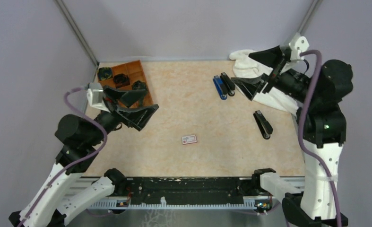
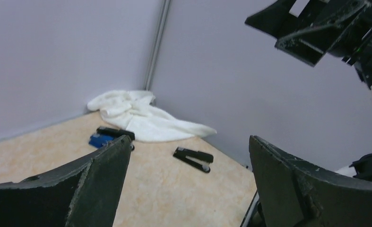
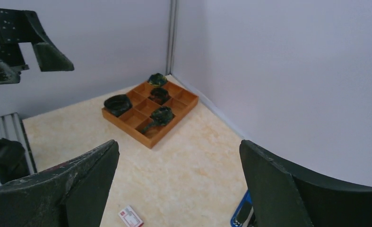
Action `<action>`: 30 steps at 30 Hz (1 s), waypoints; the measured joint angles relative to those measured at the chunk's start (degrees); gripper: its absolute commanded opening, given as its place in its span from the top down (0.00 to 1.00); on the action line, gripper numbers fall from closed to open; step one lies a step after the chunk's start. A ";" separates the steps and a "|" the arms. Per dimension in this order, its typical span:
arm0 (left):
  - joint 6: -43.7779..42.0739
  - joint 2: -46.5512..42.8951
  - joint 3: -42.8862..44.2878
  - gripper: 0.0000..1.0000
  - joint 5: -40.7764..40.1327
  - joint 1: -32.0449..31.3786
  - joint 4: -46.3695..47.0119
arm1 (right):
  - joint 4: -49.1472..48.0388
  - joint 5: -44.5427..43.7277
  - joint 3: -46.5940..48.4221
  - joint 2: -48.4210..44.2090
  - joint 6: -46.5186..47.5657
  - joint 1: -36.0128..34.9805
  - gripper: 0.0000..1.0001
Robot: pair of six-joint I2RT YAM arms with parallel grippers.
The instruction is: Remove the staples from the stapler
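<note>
A slim black stapler (image 1: 263, 124) lies alone on the table at the right; the left wrist view shows it (image 2: 193, 158) beyond my fingers. A second black stapler (image 1: 228, 84) lies beside a blue one (image 1: 219, 87) further back. The staples are not in view. My left gripper (image 1: 152, 99) hangs open and empty above the table's left side, near the wooden tray. My right gripper (image 1: 243, 71) is also open and empty, raised over the back right by the towel. Both wrist views show wide gaps between the fingers (image 2: 189, 142) (image 3: 179, 144), with the table and things on it beyond.
A wooden compartment tray (image 1: 146, 90) (image 3: 127, 126) holding dark items sits at the back left. A white towel (image 1: 262, 80) (image 2: 141, 116) is bunched in the back right corner. A small white-and-red box (image 1: 189, 139) (image 3: 130, 217) lies mid-table. Walls close in three sides.
</note>
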State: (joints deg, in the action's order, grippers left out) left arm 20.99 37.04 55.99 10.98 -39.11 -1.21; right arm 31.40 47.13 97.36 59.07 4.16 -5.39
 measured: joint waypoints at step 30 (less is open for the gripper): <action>-1.38 -0.68 7.21 0.00 5.07 0.00 -6.56 | 4.90 -13.66 1.51 -3.23 -17.88 0.00 0.01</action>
State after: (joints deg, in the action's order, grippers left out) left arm 19.62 36.36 63.20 16.05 -39.11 -7.77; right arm 36.29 33.47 98.87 55.83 -13.72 -5.39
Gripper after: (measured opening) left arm 0.997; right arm 0.987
